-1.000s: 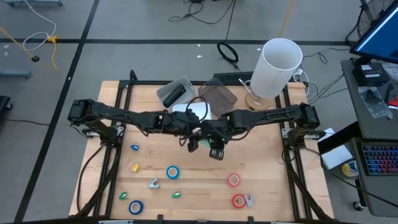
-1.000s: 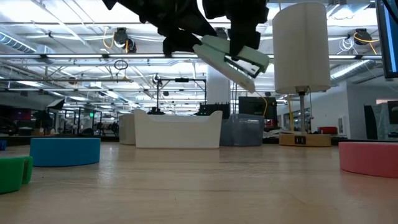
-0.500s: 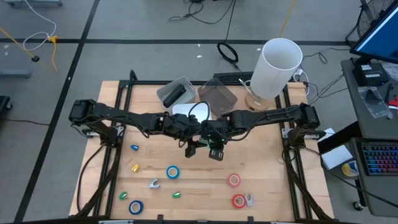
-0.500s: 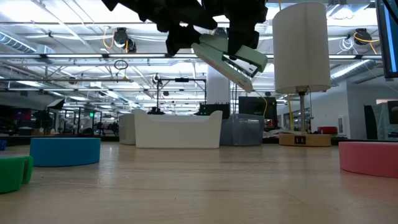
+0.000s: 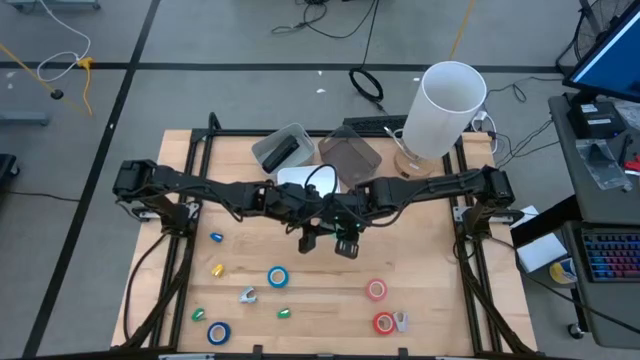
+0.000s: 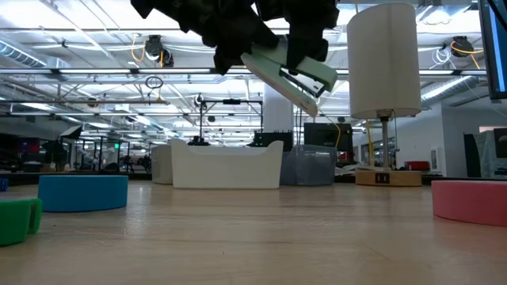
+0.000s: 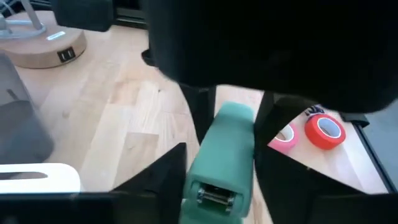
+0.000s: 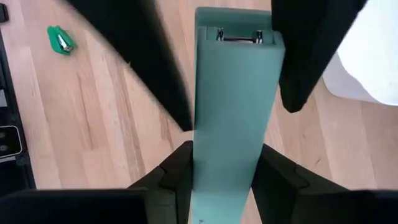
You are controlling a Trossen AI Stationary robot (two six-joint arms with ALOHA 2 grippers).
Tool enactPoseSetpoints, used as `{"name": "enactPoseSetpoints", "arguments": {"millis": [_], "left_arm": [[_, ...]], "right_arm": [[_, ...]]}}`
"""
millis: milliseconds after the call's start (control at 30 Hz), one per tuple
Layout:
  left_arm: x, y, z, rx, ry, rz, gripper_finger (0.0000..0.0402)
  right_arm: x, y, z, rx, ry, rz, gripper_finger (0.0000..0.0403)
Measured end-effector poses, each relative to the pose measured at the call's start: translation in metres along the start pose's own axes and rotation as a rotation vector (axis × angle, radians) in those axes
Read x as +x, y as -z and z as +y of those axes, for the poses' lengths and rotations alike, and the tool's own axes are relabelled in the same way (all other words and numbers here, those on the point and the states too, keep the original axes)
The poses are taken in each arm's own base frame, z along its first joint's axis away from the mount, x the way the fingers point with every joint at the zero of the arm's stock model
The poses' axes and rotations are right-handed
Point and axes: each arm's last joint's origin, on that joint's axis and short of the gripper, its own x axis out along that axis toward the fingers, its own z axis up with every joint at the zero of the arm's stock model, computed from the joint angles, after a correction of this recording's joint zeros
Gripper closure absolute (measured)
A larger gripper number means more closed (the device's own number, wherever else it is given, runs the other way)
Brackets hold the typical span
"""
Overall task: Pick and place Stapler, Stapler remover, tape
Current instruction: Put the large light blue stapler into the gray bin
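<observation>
Mid-handoff above the worktop (image 5: 420,270): stapler (image 6: 289,73) pinched in right gripper (image 8: 219,163) fingers, left gripper (image 7: 217,163) fingers spread around it. Next: clamp, release.

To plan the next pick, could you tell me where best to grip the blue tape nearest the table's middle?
Likely from straight above: blue tape lies flat, so pinch its wall, one finger in the core. Left gripper and right gripper are at the stapler.
</observation>
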Motion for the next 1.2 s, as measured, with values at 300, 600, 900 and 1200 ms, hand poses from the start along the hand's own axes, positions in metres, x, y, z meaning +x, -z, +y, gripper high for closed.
{"name": "enactPoseSetpoints", "arguments": {"millis": [300,600,900,1200], "left_arm": [[-0.001,0.005,-0.001,0.001,0.065,0.064,0.0271],[-0.002,0.005,0.001,-0.01,0.049,0.068,0.0271],[-0.011,0.018,0.007,-0.044,-0.1,0.217,0.0272],[-0.048,0.008,0.009,-0.084,-0.267,0.19,0.0272]], "right_arm": [[0.001,-0.001,0.002,-0.021,-0.011,-0.015,0.0285],[0.001,-0.001,0.002,-0.053,-0.047,-0.006,0.0265],[0.0,0.005,-0.002,-0.014,-0.032,0.069,0.0145],[-0.001,0.011,-0.005,0.02,0.009,0.132,0.0141]]}}
